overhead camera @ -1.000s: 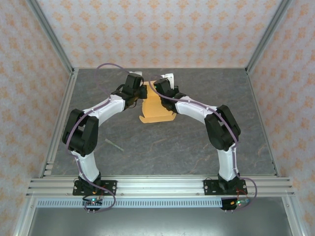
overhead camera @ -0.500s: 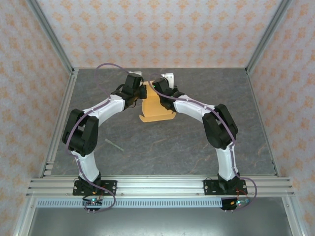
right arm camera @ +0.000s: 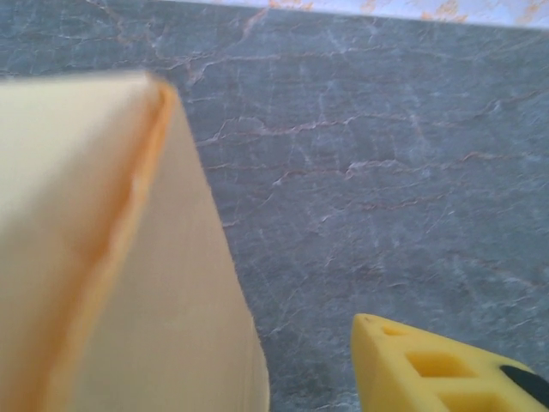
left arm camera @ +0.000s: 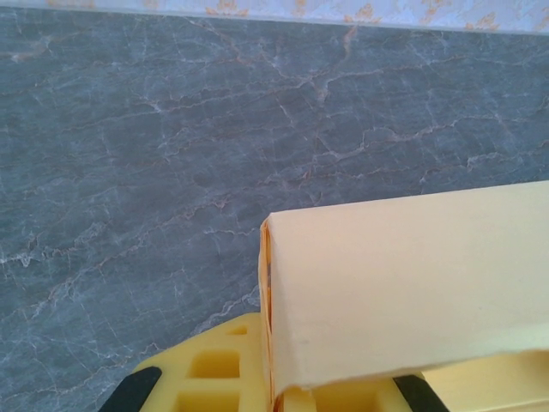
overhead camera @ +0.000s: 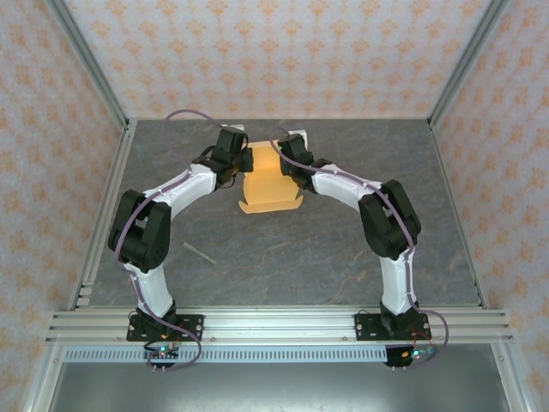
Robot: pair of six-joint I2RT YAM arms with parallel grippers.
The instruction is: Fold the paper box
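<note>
The paper box [overhead camera: 271, 187] is orange-yellow paperboard lying at the back middle of the table, partly folded, with its far panel raised between the two grippers. My left gripper [overhead camera: 246, 163] is at its left far edge. In the left wrist view the folded panel [left arm camera: 403, 283] comes down over the yellow fingers [left arm camera: 210, 369], which are closed together on its edge. My right gripper [overhead camera: 282, 158] is at the box's right far edge. In the right wrist view the box wall [right arm camera: 111, 257] covers one finger, while the other finger [right arm camera: 437, 369] stands well clear of it.
A thin pale strip [overhead camera: 199, 251] lies on the grey marbled table [overhead camera: 343, 249] near the left arm. Aluminium rails [overhead camera: 274, 324] run along the near edge, and patterned walls close off the back and sides.
The right gripper has moved down a little and opened at the box's far right edge. The box has shifted slightly left and more of its far panel now shows between the grippers.
</note>
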